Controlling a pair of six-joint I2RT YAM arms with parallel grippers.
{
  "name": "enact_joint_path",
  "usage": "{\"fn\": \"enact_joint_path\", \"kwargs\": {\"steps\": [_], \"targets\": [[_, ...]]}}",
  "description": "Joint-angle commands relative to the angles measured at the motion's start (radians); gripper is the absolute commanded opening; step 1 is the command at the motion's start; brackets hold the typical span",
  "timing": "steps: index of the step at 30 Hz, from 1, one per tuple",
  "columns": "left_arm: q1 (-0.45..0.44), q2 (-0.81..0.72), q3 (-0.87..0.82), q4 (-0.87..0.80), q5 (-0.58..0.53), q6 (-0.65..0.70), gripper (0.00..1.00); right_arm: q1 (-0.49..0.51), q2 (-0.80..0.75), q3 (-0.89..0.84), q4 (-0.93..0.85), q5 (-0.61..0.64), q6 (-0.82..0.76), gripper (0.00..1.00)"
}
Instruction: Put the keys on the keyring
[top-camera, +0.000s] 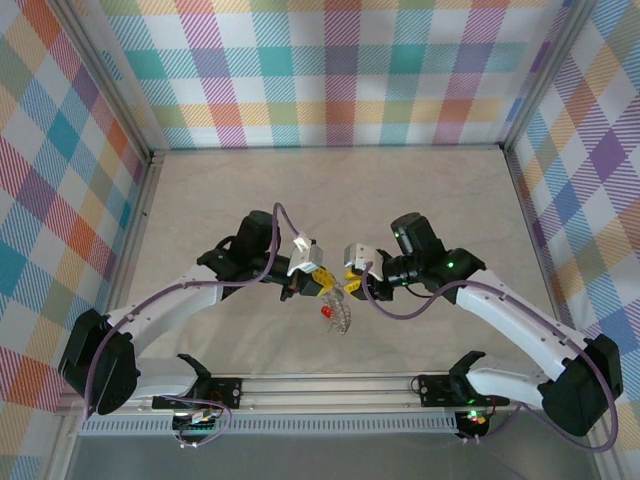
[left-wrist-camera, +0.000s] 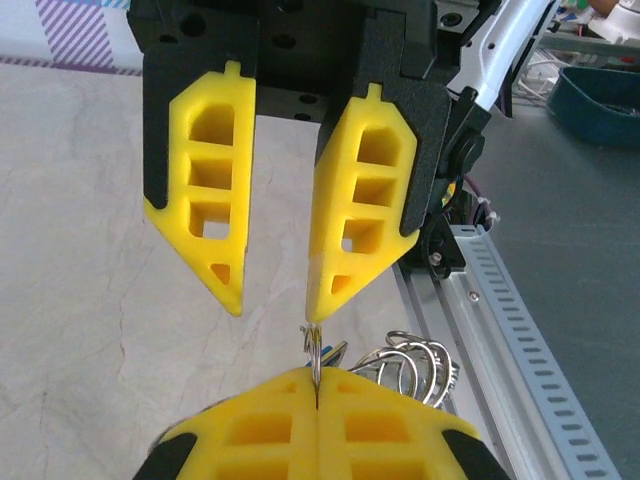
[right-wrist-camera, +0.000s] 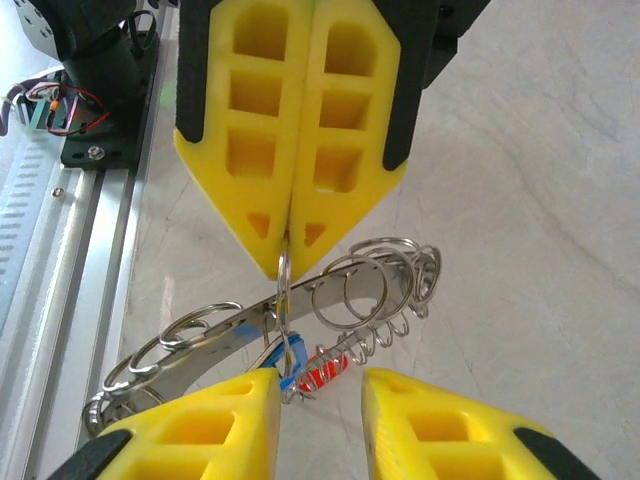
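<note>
Left gripper (right-wrist-camera: 287, 258): yellow ribbed fingers pressed fully together, pinching the thin silvery metal keyring (right-wrist-camera: 284, 290) edge-on at their tips. The wrist view of the same arm confirms it, with the closed left gripper (left-wrist-camera: 315, 400) and the keyring (left-wrist-camera: 313, 345) rising from the seam.

Right gripper (right-wrist-camera: 320, 395): fingers apart with a clear gap, nothing clamped between them. It faces the left gripper tip to tip. One fingertip (left-wrist-camera: 318, 300) stands just at the top of the keyring; contact cannot be confirmed.

The bunch of small silver-grey metal keys (right-wrist-camera: 370, 285) hangs off the keyring between and below the two grippers, with a small red piece (right-wrist-camera: 322, 375) among them. From above, the keys (top-camera: 343, 318) dangle clear of the beige marbled table (top-camera: 330, 190), near its centre and toward the near side.

Beyond: a slotted aluminium rail (top-camera: 330, 385) along the near edge, and pastel plaid walls (top-camera: 330, 70) on three sides.
</note>
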Motion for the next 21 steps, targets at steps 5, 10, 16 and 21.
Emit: {"fn": "enact_joint_path", "kwargs": {"steps": [5,10,16,21], "targets": [[0.005,-0.046,-0.035,0.123,0.019,-0.051,0.00,-0.002,0.007,-0.006,0.058,-0.100,0.020,0.23],[0.006,-0.053,-0.065,0.196,0.018,-0.094,0.00,-0.002,0.038,0.014,0.065,-0.128,0.020,0.10],[0.005,-0.067,-0.108,0.322,-0.018,-0.165,0.00,-0.001,0.047,-0.003,0.116,-0.153,0.054,0.19],[0.005,-0.071,-0.125,0.386,-0.034,-0.200,0.00,0.001,0.071,-0.015,0.171,-0.187,0.096,0.18]]}}
